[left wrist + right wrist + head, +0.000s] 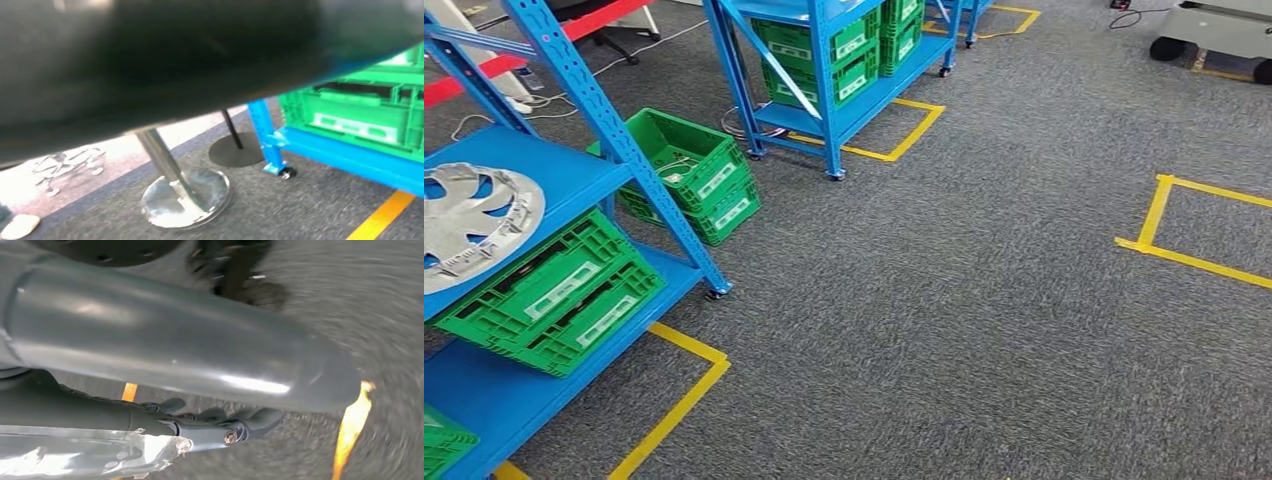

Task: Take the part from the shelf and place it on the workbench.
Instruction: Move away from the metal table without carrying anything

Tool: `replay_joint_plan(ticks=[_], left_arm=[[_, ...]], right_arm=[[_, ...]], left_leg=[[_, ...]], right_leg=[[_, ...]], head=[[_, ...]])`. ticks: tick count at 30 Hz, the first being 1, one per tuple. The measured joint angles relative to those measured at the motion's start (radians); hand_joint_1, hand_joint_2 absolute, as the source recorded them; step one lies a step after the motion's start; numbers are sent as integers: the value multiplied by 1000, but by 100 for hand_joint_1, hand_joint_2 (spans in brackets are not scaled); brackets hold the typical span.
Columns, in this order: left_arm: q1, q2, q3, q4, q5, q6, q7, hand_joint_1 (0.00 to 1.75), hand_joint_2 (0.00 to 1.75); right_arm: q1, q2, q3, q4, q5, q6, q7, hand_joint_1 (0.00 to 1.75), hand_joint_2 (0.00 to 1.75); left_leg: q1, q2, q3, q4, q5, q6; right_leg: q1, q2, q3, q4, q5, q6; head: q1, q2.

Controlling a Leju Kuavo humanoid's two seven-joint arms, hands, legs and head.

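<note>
On the upper deck of the nearest blue shelf (554, 170), at its left end where the head view cuts it off, I see the part (469, 225): a silver wheel cover lying flat, roughly half of it in frame. Nothing touches it, so I judge the task barely begun; the pick, the carry and the placing on the workbench all remain, and I see no workbench to aim for. Below the part, on the next deck, a green crate (549, 295) sits at the front edge, and another green crate (694, 170) stands on the grey carpet just beyond the shelf's right upright. A second blue shelf (824, 70) with more crates stands farther back, and yellow tape (1164, 225) marks squares on the floor. My right hand (200, 365) shows in the right wrist view as a thick grey thumb with darker fingers beneath it, over blurred carpet; I see nothing held, but the smear keeps me from saying whether the fingers are spread or curled. As for the left hand, I cannot tell: a dark, out-of-focus mass covers the left wrist view, and beyond it I make out a shelf leg on its caster (272, 150), a green crate and a shiny round stand base (185, 200).
</note>
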Motion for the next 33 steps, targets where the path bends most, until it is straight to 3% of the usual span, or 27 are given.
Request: replay_joint_plan(ticks=[2,3,5,7,9,11,12,14,16,17,18,19,20,22,24,26,27,29,31,33], left_arm=[[-7,-1,0,8,-21,0,-16,0,0],[-7,-1,-1,10,-30,0,-22,0,0],[-7,-1,-1,13,-47,0,-30,0,0],[-12,-1,-1,14,-60,0,-38,0,0],[-18,-1,-1,17,-72,0,-45,0,0],[-19,-1,-1,20,-79,0,-52,0,0],[-18,-1,0,21,-80,0,-56,0,0],[-19,0,0,22,-83,1,-58,0,0],[-22,0,0,24,-86,1,-59,0,0],[-22,-1,0,25,-86,1,-60,0,0],[-22,-1,0,27,-86,1,-62,0,0],[-21,-1,0,28,-87,1,-63,0,0],[-20,-1,0,29,-89,1,-63,0,0],[-20,-1,0,30,-94,1,-65,0,0],[-21,-1,0,31,-99,1,-71,0,0],[-19,-1,0,31,-106,1,-76,0,0],[-18,-1,0,32,-109,1,-76,0,0],[-20,0,0,32,-110,1,-78,0,0],[-26,0,0,35,-115,1,-81,0,0],[-27,0,-1,37,-127,1,-85,0,0]], right_arm=[[4,-9,41,25,76,-38,19,0,0],[4,-13,63,37,110,-57,29,0,0],[3,-19,108,59,165,-83,46,0,0],[2,-23,150,79,206,-93,55,0,0],[2,-27,188,96,241,-91,62,0,0],[1,-30,220,110,264,-86,66,0,0],[0,-31,233,115,270,-84,66,0,0],[0,-33,251,123,273,-85,66,0,0],[1,-35,263,131,275,-87,66,0,0],[3,-37,267,134,274,-88,65,0,0],[4,-39,270,136,274,-88,65,0,0],[5,-40,273,138,274,-88,65,0,0],[4,-41,275,140,274,-88,65,0,0],[3,-43,280,144,278,-88,70,0,0],[1,-43,288,149,289,-86,84,0,0],[0,-43,298,153,306,-83,99,0,0],[0,-43,304,154,313,-81,104,0,0],[0,-43,314,158,322,-79,108,0,0],[2,-43,322,162,330,-71,112,0,0],[3,-44,332,165,337,-50,119,0,0]], left_leg=[[1,21,-58,119,-48,-3],[1,24,-67,141,-48,-4],[0,34,-30,75,1,-2],[-5,85,44,-57,54,4],[-10,119,78,-126,67,13],[-12,100,77,-134,67,23],[-10,89,78,-136,69,28],[-4,67,80,-141,74,40],[-2,44,79,-141,76,47],[-2,31,78,-141,76,48],[-2,18,79,-140,76,48],[-1,4,80,-140,76,48],[-1,-10,81,-140,76,47],[0,-36,81,-137,75,39],[1,-56,77,-135,77,26],[4,-73,71,-139,83,12],[5,-67,68,-137,83,6],[3,-28,44,-92,52,-3],[2,14,-14,28,-14,-8],[4,24,-66,137,-52,-11]], right_leg=[[3,-31,-1,0,-2,-4],[4,-44,-1,0,-2,-5],[4,-68,1,0,-4,-4],[8,-87,5,2,-8,2],[15,-106,10,2,-13,12],[16,-126,16,-1,-16,21],[15,-121,15,2,-21,27],[11,-79,-9,59,-57,38],[9,-32,-73,193,-120,44],[8,-24,-106,256,-141,45],[8,-21,-126,290,-143,46],[8,-20,-128,283,-126,46],[6,-16,-110,235,-92,45],[-1,20,-46,91,-25,46],[-5,51,-6,10,-4,40],[-2,43,-2,5,-3,26],[-1,34,-1,3,0,18],[-2,12,-1,-1,4,5],[0,-14,-3,-2,3,-3],[2,-41,-4,-2,1,-6]], head=[[-1,0],[-1,0],[-1,0],[-2,0],[-1,0],[0,0],[1,0],[6,0],[11,0],[12,0],[13,0],[13,0],[13,0],[13,0],[13,0],[12,0],[12,0],[7,0],[1,0],[1,0]])
